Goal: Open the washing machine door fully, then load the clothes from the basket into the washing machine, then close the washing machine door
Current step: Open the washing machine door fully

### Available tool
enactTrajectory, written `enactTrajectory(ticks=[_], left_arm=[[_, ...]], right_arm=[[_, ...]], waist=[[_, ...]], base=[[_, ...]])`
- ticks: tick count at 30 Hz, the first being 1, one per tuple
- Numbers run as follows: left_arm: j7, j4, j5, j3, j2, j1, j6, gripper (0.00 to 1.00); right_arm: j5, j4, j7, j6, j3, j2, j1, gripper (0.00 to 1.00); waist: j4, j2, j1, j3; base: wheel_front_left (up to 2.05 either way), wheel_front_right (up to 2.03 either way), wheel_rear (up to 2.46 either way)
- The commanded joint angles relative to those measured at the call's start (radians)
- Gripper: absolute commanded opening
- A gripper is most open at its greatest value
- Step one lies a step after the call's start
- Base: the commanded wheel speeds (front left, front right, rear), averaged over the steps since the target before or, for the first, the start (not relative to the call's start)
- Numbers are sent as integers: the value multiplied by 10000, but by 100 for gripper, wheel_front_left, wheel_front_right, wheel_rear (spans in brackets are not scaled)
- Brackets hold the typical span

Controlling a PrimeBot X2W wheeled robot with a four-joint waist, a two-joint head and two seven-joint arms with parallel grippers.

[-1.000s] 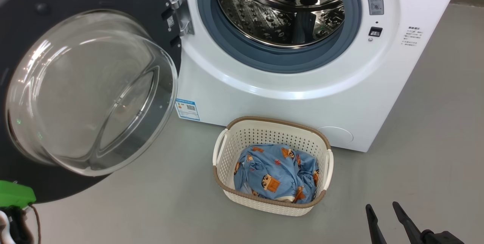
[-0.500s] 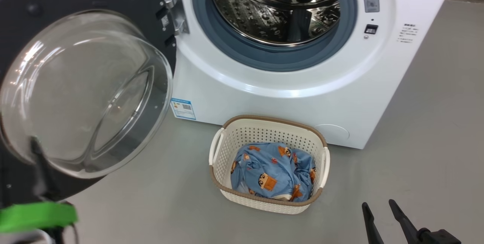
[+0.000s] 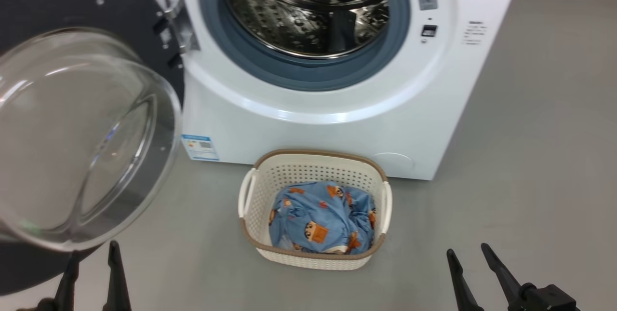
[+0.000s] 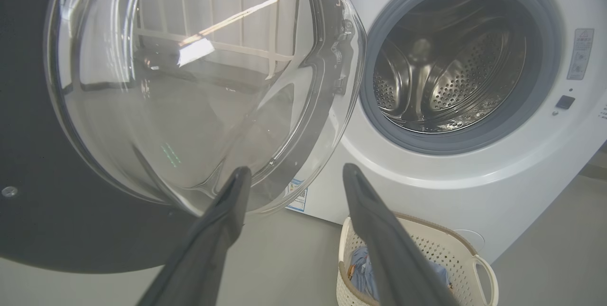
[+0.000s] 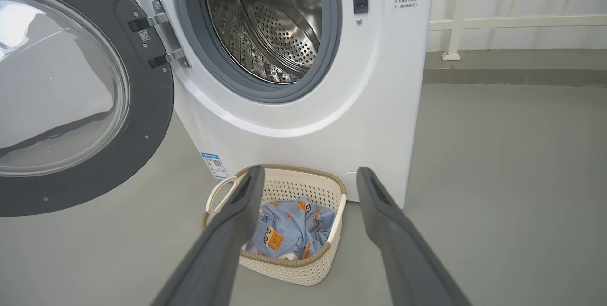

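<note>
The white washing machine [image 3: 337,128] stands with its steel drum [image 3: 303,12] exposed. The washing machine door [image 3: 72,142], black-rimmed with a bulging glass bowl, is swung wide open to the left. On the floor in front sits the cream basket [image 3: 318,155], and the light blue printed clothes [image 3: 320,219] lie inside it. My left gripper [image 3: 94,250] is open and empty at the lower left, just below the door's glass [image 4: 189,83]. Right of the basket [image 5: 284,268], my right gripper [image 3: 466,249] is also open and empty, pointing at the clothes [image 5: 284,227].
Grey floor [image 3: 530,156] stretches to the right of the machine. The open door overhangs the floor left of the basket. A white railing [image 5: 498,21] and a low kerb run along the back right. A blue label sticker [image 3: 200,147] marks the machine's lower front.
The head camera has turned, so the whole scene has slid left. My left gripper has opened and come down into view below the door, fingers pointing up. The right gripper stays open.
</note>
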Motion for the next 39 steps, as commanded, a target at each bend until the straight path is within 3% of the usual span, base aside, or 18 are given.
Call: enactTrajectory(ticks=[1,7,15,39], left_arm=[[-57,-323,-10,304,210,-28,-22,100],[-57,-535,150,497,244,493,-23,100],[-57,-615,287,4,207,1320,-24,100],[-57,-481,341,76,153,1404,-25,100]], right_arm=[[-104,-308,-120,62,330,-120,-341,100],[-139,-498,-120,62,262,-120,-253,100],[-170,-638,-120,62,-78,-120,157,100],[-104,-763,-120,62,-494,-120,282,100]], waist=[[-349,0,0,58],[-970,0,0,-78],[-1471,0,0,-445],[-1624,0,0,-625]], base=[[0,0,0],[0,0,0],[0,0,0],[0,0,0]])
